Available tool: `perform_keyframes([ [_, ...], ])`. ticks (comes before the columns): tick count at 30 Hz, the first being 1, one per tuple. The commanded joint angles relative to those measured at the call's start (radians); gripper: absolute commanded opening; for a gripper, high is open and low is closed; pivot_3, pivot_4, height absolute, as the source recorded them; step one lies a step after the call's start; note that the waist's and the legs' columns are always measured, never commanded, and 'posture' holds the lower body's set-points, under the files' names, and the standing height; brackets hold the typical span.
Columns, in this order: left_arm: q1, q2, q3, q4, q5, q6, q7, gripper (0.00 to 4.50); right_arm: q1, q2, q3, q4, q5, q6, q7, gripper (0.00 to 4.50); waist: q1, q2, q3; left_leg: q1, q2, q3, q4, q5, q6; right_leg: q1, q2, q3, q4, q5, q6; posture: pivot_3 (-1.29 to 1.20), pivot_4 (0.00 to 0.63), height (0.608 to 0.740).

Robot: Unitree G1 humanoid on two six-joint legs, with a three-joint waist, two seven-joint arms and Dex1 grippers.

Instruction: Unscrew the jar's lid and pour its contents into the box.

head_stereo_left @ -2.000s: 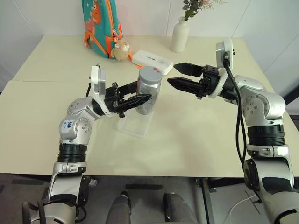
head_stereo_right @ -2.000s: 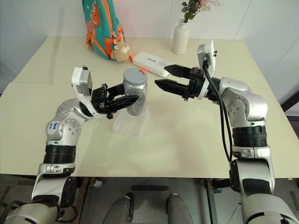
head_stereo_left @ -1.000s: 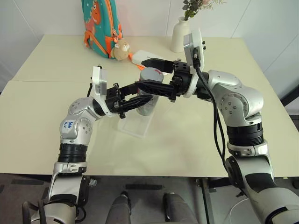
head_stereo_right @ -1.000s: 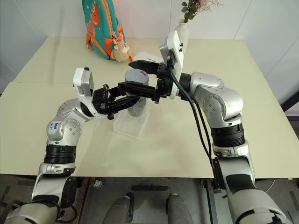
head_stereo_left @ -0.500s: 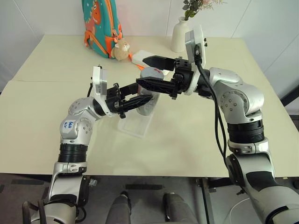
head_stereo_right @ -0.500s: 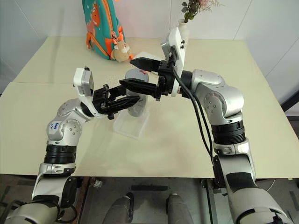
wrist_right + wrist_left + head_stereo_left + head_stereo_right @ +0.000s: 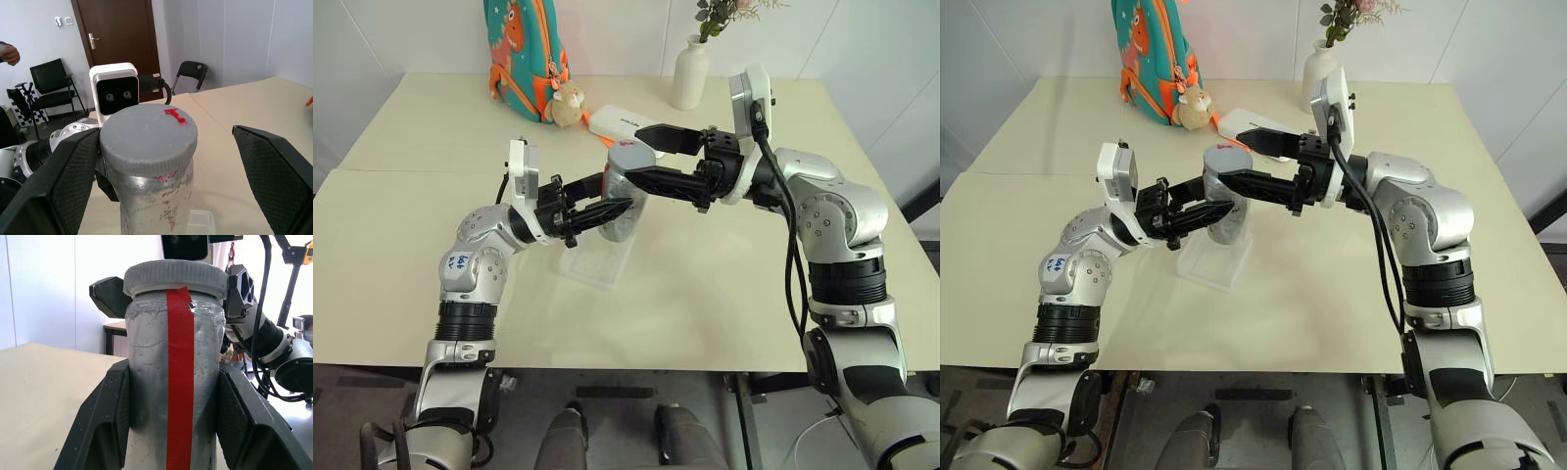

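Left gripper (image 7: 607,210): your left fingers are clenched on the jar, one on each side of its body, holding it upright.
Jar (image 7: 624,196): take this as your landmark. It hangs above the tabletop (image 7: 401,255) in your left grip, a red strip running down its greyish wall in the left wrist view.
Lid (image 7: 148,133): screwed on top of the jar, with a red mark on its upper face.
Box (image 7: 598,259): just below the jar, resting on the tabletop, clear and shallow.
Contents: you cannot make them out through the jar wall.
Right gripper (image 7: 644,157): to the right of the jar, at lid height. Your right fingers are spread wide, one on each side of the lid, the near one (image 7: 54,181) close against the rim, the far one (image 7: 274,171) well clear.
White case (image 7: 625,123): behind the jar.
Backpack (image 7: 521,54): behind the jar, further left.
Vase (image 7: 690,73): behind the jar, to the right.
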Motion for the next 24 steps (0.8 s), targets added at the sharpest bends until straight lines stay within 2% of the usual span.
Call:
perform_keyframes([
  [1, -0.016, -0.001, 0.008, -0.037, -0.027, -0.022, -0.022, 1.96, 0.0, -0.027, -0.058, -0.007, 0.013, -0.005, -0.008, 4.47, 0.0, 0.0, 0.0, 0.0, 0.0, 0.0, 0.0, 0.0, 0.0, 0.0, 0.0, 0.0, 0.0, 0.0, 0.0, 0.0, 0.15, 0.74],
  [24, -0.011, 0.003, 0.014, -0.046, -0.022, -0.016, -0.023, 1.96, 0.023, -0.067, -0.075, 0.052, 0.001, -0.032, 0.037, 4.47, -0.001, 0.0, 0.0, 0.0, 0.0, 0.0, 0.0, 0.0, 0.0, 0.0, 0.0, 0.0, 0.0, 0.0, 0.0, 0.0, 0.15, 0.74],
])
